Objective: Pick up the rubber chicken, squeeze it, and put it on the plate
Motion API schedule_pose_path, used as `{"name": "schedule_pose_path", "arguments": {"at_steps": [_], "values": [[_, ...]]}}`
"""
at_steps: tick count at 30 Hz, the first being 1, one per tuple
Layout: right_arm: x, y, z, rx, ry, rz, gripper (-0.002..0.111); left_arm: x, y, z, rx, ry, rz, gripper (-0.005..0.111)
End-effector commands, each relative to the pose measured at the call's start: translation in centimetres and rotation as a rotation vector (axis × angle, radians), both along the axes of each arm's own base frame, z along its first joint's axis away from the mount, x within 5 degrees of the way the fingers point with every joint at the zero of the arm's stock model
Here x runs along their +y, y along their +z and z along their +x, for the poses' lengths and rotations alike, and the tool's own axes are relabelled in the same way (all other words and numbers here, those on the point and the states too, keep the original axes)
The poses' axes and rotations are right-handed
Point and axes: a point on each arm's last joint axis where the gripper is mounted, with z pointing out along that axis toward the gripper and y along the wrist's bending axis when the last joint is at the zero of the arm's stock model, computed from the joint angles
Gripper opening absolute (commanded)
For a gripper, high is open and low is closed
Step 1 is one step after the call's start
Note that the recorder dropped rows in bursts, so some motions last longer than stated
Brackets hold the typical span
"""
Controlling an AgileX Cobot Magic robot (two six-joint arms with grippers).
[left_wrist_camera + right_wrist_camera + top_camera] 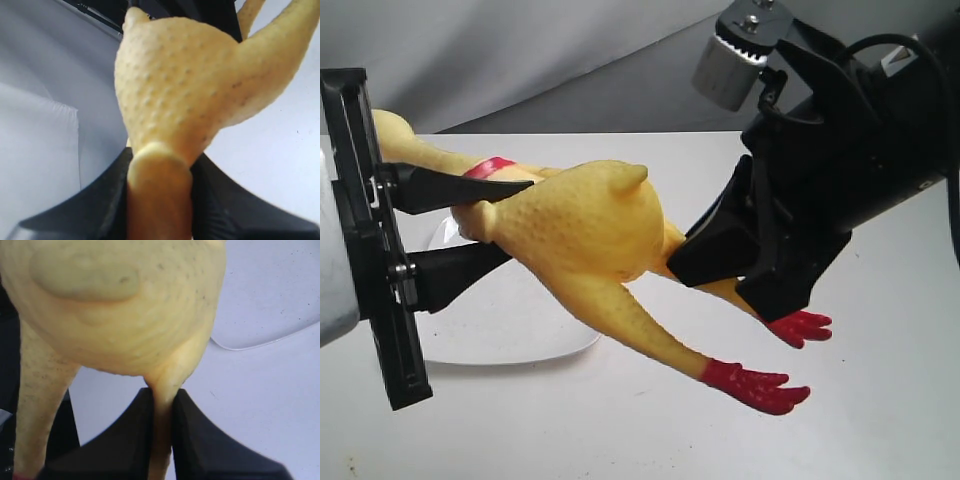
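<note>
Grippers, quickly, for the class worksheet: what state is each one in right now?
Left gripper: closed on the chicken, near its neck.
Right gripper: closed on one leg of the chicken.

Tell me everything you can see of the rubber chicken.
The rubber chicken is yellow, with a plump, bumpy, soft-looking body, a thin neck ringed by a red collar, two long legs and red feet. It hangs in the air, stretched lengthwise between both arms and partly over the plate. The left gripper is shut on its wing and the right gripper on one leg. Its head is mostly hidden.
</note>
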Motion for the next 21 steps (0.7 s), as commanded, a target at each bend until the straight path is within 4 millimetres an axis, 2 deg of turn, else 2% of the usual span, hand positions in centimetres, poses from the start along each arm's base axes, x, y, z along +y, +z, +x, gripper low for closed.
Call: {"name": "schedule_pose_path", "arguments": {"at_steps": [1, 3, 6, 8, 13, 21], "values": [[0.0, 0.2, -0.2, -0.012, 0.003, 0.018, 0.000, 0.4, -0.1, 0.5, 0.019, 0.076, 0.002, 0.023], [0.0, 0.2, -0.2, -0.012, 0.003, 0.018, 0.000, 0.6, 0.0, 0.5, 0.011, 0.094, 0.006, 0.039], [0.1, 0.2, -0.2, -0.012, 0.002, 0.021, 0.000, 0.7, 0.6, 0.1, -0.014, 0.102, -0.015, 0.071], [0.1, 0.3, -0.2, -0.015, 0.000, 0.022, 0.000, 0.9, 1.3, -0.2, -0.019, 0.117, -0.067, 0.080], [0.2, 0.4, 0.2, -0.044, -0.024, 0.039, 0.000, 1.2, 3.2, -2.1, -0.091, 0.096, -0.151, 0.077], [0.6, 0.9, 2.5, -0.210, -0.170, 0.124, 0.000, 3.0, 7.2, -7.8, -0.251, 0.073, -0.345, 0.070]]}}
